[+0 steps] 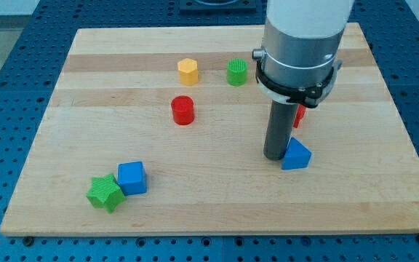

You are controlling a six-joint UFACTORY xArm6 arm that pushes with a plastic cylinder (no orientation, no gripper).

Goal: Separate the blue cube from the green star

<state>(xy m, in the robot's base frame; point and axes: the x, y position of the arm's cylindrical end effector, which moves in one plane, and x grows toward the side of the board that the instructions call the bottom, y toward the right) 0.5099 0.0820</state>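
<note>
Blue cube and green star, side by side at the view's lower left

The blue cube (132, 177) sits flat on the wooden tabletop (209, 211), turned slightly so its edges run a little askew to the board's sides. The green star (105, 193) lies flat just to the view's lower left of it, its ridged top facing up. One point of the star touches, or all but touches, the cube's lower left corner. Both rest near the board's bottom left corner.
</note>
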